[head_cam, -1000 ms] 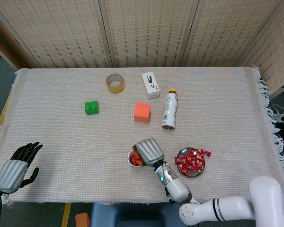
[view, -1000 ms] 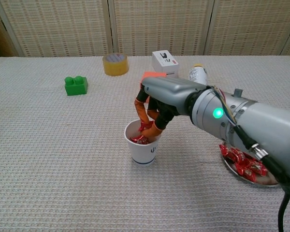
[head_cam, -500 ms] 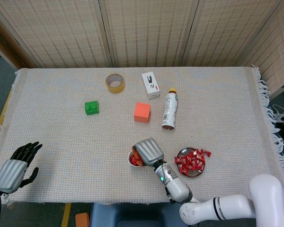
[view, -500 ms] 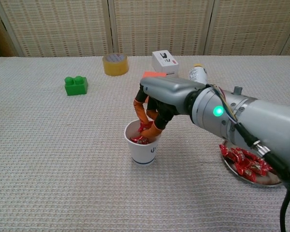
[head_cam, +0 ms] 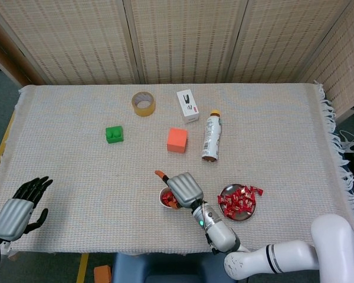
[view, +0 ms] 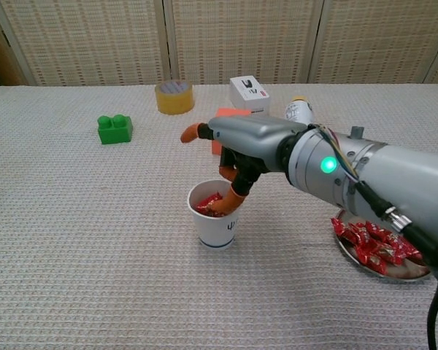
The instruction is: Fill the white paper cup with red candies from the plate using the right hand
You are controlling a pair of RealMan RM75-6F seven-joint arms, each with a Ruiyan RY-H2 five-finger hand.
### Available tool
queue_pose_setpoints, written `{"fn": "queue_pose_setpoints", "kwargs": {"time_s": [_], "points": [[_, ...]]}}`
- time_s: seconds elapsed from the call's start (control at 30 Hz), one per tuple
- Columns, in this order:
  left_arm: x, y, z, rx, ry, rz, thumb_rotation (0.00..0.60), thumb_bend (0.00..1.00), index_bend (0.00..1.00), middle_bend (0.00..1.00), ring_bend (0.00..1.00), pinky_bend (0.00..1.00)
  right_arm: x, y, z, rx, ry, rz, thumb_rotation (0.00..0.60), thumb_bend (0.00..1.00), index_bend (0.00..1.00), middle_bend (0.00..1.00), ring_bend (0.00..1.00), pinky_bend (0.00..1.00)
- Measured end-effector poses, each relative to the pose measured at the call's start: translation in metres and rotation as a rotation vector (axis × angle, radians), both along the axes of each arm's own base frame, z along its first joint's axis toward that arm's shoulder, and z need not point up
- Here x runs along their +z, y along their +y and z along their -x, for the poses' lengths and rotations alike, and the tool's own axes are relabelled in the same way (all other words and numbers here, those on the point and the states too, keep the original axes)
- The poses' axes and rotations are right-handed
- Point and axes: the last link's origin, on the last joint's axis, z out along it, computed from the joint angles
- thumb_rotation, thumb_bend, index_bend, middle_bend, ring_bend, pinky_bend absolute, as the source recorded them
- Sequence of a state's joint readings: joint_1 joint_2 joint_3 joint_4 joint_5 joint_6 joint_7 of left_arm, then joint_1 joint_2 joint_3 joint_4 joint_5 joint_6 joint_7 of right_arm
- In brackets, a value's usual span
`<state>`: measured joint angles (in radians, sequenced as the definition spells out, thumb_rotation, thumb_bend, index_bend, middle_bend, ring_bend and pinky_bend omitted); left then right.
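Observation:
The white paper cup (view: 214, 222) stands on the cloth with red candies (view: 206, 204) inside it; the head view shows about half of the cup (head_cam: 164, 199) beside my hand. My right hand (view: 242, 146) hovers right over the cup, fingers spread apart, one pointing out to the left and another dipping to the cup's mouth. It holds nothing that I can see. From above, the right hand (head_cam: 184, 187) covers only part of the cup. The plate (view: 349, 255) of red candies (view: 374, 241) lies to the right. My left hand (head_cam: 16, 210) rests open at the table's near left corner.
Behind the cup lie an orange block (head_cam: 177, 140), a lying bottle (head_cam: 211, 137), a white box (head_cam: 187, 105), a tape roll (head_cam: 143, 103) and a green brick (head_cam: 114, 134). The plate (head_cam: 225, 192) sits near the front edge.
My right hand's fingers have spread open over the cup, one now pointing out to the left. Cup, plate and left hand have not moved.

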<state>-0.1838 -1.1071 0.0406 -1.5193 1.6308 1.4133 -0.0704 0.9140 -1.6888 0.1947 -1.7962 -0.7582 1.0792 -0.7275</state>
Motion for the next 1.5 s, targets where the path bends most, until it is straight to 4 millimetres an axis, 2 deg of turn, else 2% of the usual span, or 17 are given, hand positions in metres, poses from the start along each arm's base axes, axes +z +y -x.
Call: {"fn": "queue_pose_setpoints", "kwargs": {"time_s": [0.27,0.37,0.53,0.63,0.77,0.87,1.0,1.1,1.3,1.5], "points": [[0.001,0.0,0.0,-0.003,-0.001,-0.002,0.6,0.5,0.0,0.0,0.04,0.12,0.004,0.0,-0.001,0.001,-0.006,0.007,0.6,0.12,0.0,0.92,0.86,1.0],[0.001,-0.001,0.0,-0.002,0.0,-0.002,0.6,0.5,0.0,0.0,0.04,0.12,0.009,-0.001,0.0,0.006,-0.013,0.024,0.6,0.12,0.0,0.91,0.82,1.0],[0.002,-0.001,0.001,0.002,-0.002,-0.009,0.6,0.5,0.0,0.0,0.04,0.12,0.029,-0.007,0.02,0.016,0.018,0.094,0.6,0.12,0.0,0.66,0.62,0.96],[0.002,-0.001,0.001,0.001,0.001,-0.01,0.6,0.5,0.0,0.0,0.04,0.12,0.047,-0.011,0.043,0.014,0.073,0.145,0.6,0.12,0.0,0.57,0.54,0.92],[-0.001,-0.001,0.0,-0.002,0.014,-0.006,0.6,0.5,0.0,0.0,0.04,0.12,0.073,-0.012,0.081,0.018,0.176,0.207,0.6,0.12,0.01,0.56,0.52,0.91],[-0.005,-0.001,-0.001,-0.004,0.026,0.001,0.6,0.5,0.0,0.0,0.04,0.13,0.086,-0.009,0.109,0.051,0.259,0.245,0.6,0.12,0.1,0.56,0.52,0.91],[-0.011,0.0,-0.002,-0.004,0.042,0.015,0.6,0.5,0.0,0.01,0.05,0.14,0.097,-0.003,0.156,0.099,0.387,0.275,0.6,0.12,0.22,0.56,0.54,0.91],[-0.015,0.001,-0.003,-0.001,0.054,0.026,0.6,0.5,0.0,0.01,0.05,0.14,0.104,-0.001,0.189,0.123,0.464,0.291,0.6,0.12,0.28,0.57,0.57,0.91],[-0.018,0.002,-0.003,0.001,0.064,0.029,0.6,0.5,0.0,0.01,0.05,0.14,0.113,0.006,0.245,0.088,0.523,0.299,0.6,0.12,0.33,0.61,0.6,0.92],[-0.017,0.002,-0.003,0.006,0.058,0.025,0.6,0.5,0.0,0.01,0.05,0.14,0.102,0.013,0.267,0.04,0.543,0.239,0.6,0.12,0.33,0.62,0.61,0.93]]}}
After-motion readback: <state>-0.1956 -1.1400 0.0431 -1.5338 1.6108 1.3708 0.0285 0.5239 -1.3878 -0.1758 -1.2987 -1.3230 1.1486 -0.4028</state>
